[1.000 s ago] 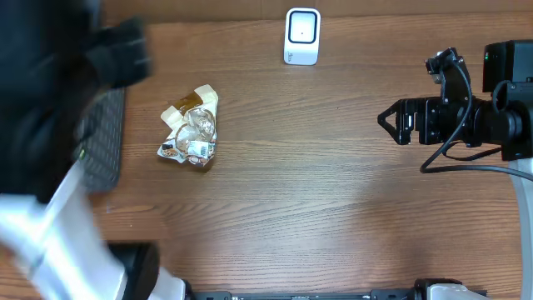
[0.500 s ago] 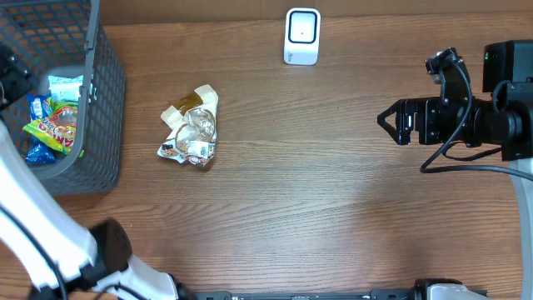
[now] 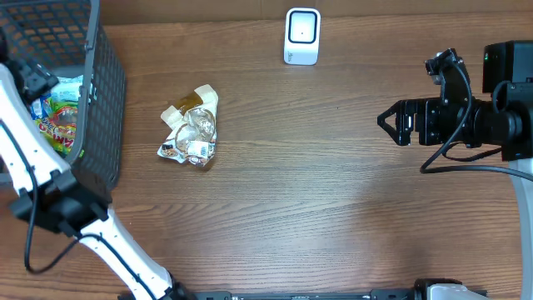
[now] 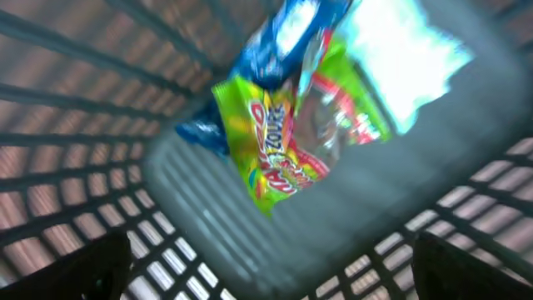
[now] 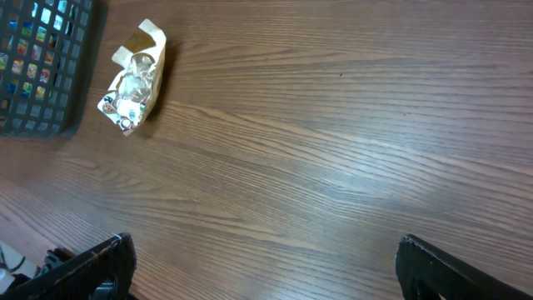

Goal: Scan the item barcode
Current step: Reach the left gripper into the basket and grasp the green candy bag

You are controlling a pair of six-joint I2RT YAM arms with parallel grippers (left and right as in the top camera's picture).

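the left gripper (image 4: 275, 271) hangs in the basket (image 3: 105, 125) above snack bags (image 4: 287, 137), fingers apart. the right gripper (image 5: 268, 271) is wide apart too, empty. the packet (image 3: 190, 127) lies on the table (image 3: 333, 208) near the basket.

Left arm (image 3: 25, 142): white tube links, black joint housings (image 3: 62, 208), thin cable (image 3: 27, 250) in black looping off it. Right arm (image 3: 475, 121): black with a white link, blocky, with a thick cable (image 3: 466, 167) also in black and a green mark (image 3: 487, 57) on the housing. Right end effector (image 3: 396, 122): black, angular.
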